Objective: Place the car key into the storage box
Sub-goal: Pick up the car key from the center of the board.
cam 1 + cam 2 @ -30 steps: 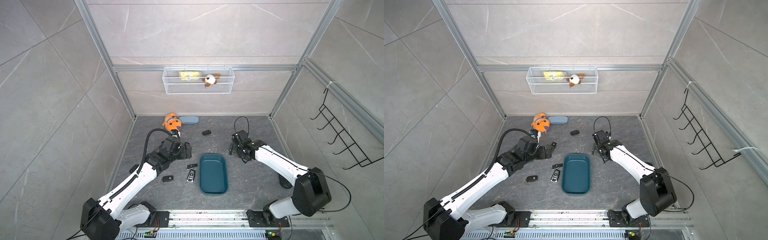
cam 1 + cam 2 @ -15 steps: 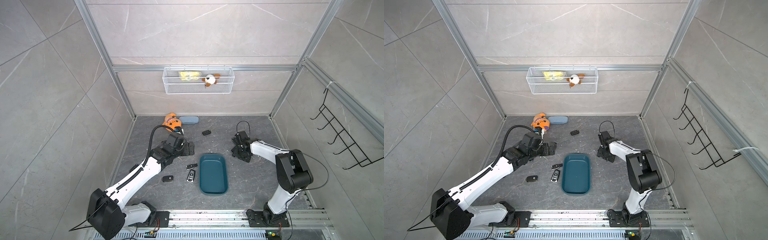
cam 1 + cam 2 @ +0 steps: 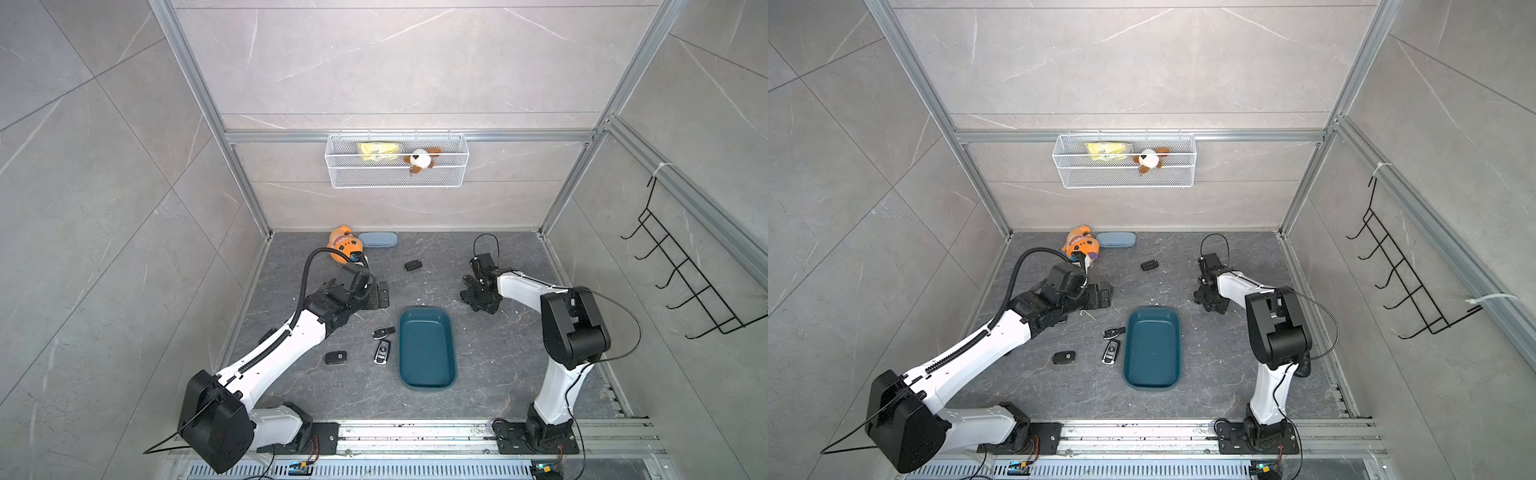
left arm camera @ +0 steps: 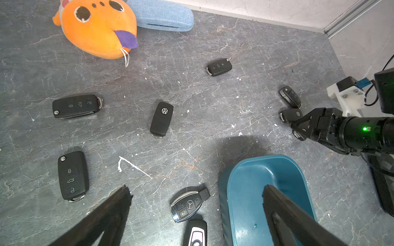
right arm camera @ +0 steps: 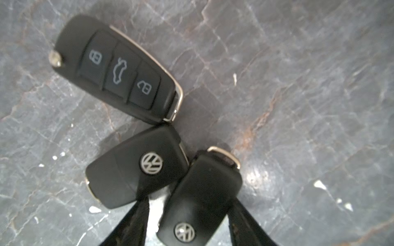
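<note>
— Anything in the storage box [image 3: 426, 347] yet?
— No. It sits bare in the middle of the bench [image 3: 498, 374].
— And the car key [image 5: 200, 202]?
— Flat on the bench at the box's two o'clock, touching a neighbouring fob [image 5: 136, 168]. The right jaws straddle it, but I cannot tell whether they are pinching it. The left jaws are spread wide and empty at ten o'clock.
— What's left?
— I'd say nearly everything: grip, lift, carry, drop.
</note>
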